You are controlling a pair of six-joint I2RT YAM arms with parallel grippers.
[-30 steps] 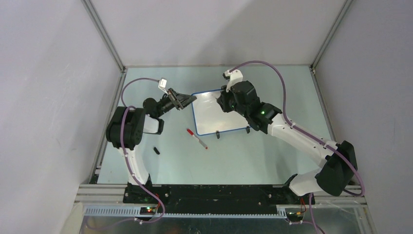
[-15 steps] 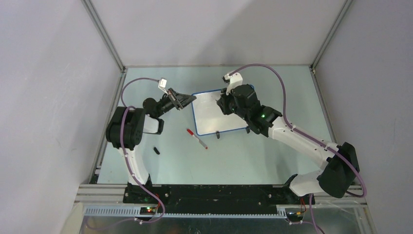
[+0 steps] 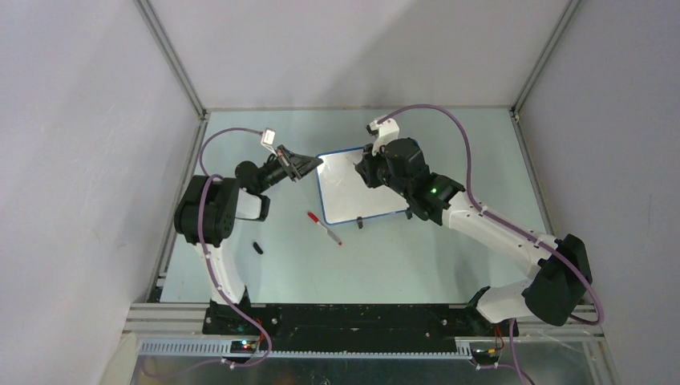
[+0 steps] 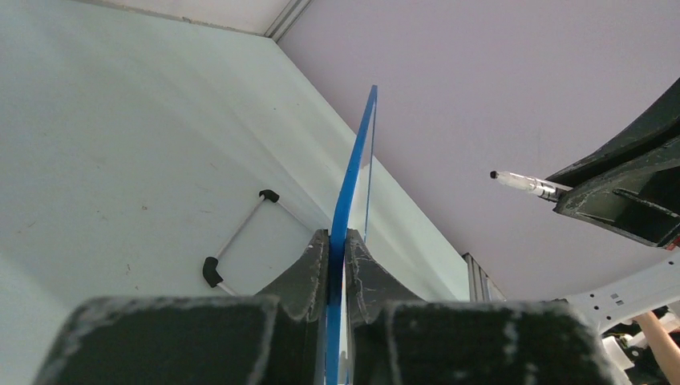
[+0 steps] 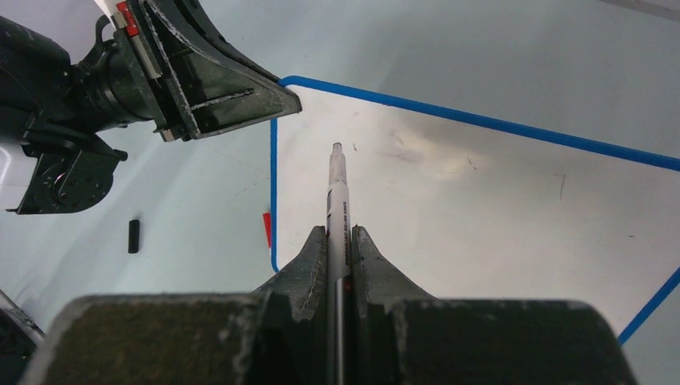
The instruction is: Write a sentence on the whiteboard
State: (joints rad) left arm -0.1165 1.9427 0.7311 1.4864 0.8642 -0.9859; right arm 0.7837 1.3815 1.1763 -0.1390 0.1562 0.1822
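The whiteboard has a blue rim and lies mid-table. Its face is blank apart from faint smudges, and no sentence shows on it. My left gripper is shut on the blue rim at the board's far left corner, and it also shows in the right wrist view. My right gripper is shut on a white marker. The marker's bare tip points at the board's upper left, well clear of the surface. The marker also shows in the left wrist view.
A red-and-white marker lies on the table just left of the board's near edge. A small black cap lies further left, and it also shows in the right wrist view. The board's wire stand with black feet shows behind it.
My right gripper with the marker has shifted slightly over the board's upper left. The left gripper has just closed on the rim and has not otherwise moved.
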